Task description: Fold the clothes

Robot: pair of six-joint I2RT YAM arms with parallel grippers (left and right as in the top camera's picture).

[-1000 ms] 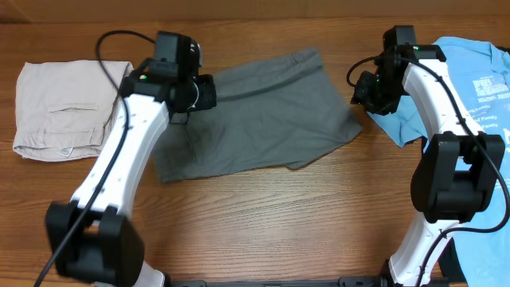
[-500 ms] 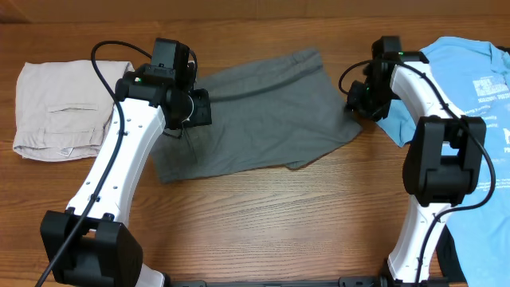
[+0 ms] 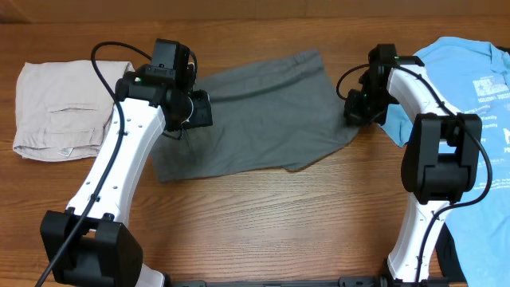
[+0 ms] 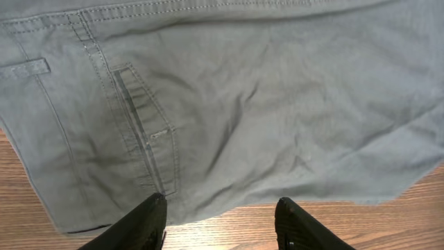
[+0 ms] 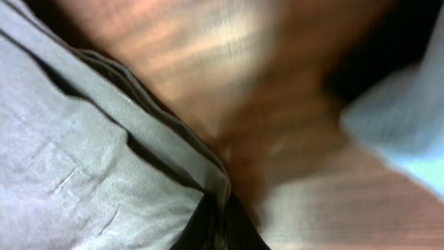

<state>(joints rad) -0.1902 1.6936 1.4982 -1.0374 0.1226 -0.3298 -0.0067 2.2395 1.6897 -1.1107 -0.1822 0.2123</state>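
Note:
The dark grey shorts point(image 3: 263, 112) lie spread across the middle of the table, waistband to the left. In the left wrist view the shorts point(image 4: 243, 104) show the slit back pocket and waistband. My left gripper point(image 4: 220, 215) is open, its fingers hovering above the shorts' near edge and the bare wood. My right gripper point(image 3: 356, 110) is at the shorts' right edge; in the right wrist view the gripper point(image 5: 225, 222) is shut, pinching the hem of the shorts point(image 5: 90, 167).
Folded pale beige shorts point(image 3: 64, 108) lie at the far left. A light blue T-shirt with white print point(image 3: 462, 88) lies at the right, beside my right arm. Wooden table point(image 3: 279, 223) shows in front.
My right gripper has moved left and down onto the shorts' right edge and closed on the hem. My left arm shifted slightly toward the table's front over the waistband end.

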